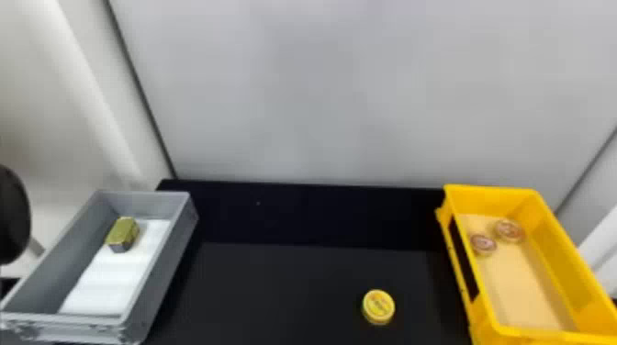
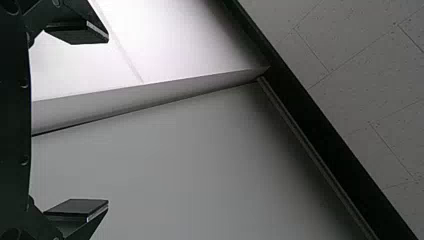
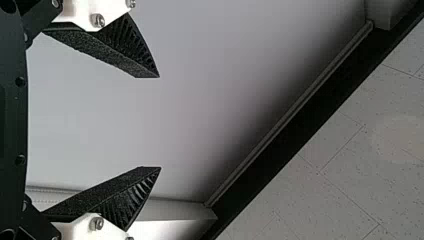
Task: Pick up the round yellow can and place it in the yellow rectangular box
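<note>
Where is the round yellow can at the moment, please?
In the head view, the can is on the black table, right of centre towards the near edge, outside the yellow box and to its left.

Room around can (image 1: 378,306) (yellow box (image 1: 553,252) rightward)

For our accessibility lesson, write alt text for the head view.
A round yellow can sits on a black table between a grey rectangular box, left, holding a greenish block, and a yellow rectangular box, right, holding two round reddish-topped objects.
</note>
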Available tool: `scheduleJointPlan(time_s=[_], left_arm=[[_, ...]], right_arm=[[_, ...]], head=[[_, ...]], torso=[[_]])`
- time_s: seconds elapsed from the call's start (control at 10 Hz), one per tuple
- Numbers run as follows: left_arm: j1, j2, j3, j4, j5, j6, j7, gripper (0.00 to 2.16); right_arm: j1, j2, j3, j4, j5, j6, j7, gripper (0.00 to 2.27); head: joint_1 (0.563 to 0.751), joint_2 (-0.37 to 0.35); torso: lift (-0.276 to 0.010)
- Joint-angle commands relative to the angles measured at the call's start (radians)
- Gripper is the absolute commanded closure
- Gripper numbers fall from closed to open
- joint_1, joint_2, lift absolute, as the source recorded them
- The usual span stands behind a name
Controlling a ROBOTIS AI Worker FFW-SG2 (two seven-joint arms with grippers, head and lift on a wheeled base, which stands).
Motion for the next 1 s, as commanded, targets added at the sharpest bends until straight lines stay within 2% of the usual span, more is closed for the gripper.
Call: scheduleJointPlan(time_s=[0.0,0.6,0.8,0.9], left_arm=[[0.000,-0.003,0.000,0.000,0.000,0.002,0.000,0.11],[-0.009,-0.006,0.002,0.003,-0.002,0.005,-0.001,0.11],[-0.009,-0.004,-0.001,0.003,-0.002,0.005,-0.001,0.11],[-0.008,-0.004,-0.003,0.003,-0.002,0.003,-0.001,0.11]], right_arm=[[0.003,0.000,-0.004,-0.005,0.002,0.006,0.001,0.15],[0.017,-0.002,-0.015,-0.026,0.011,0.027,0.004,0.15],[-0.011,0.008,0.001,-0.037,-0.090,0.196,0.003,0.15],[-0.037,0.015,0.010,-0.051,-0.142,0.336,0.003,0.15]], head=[[0.663,0.054],[0.663,0.054],[0.663,0.054],[0.663,0.054]], torso=[[-0.010],[-0.010],[-0.010],[-0.010]])
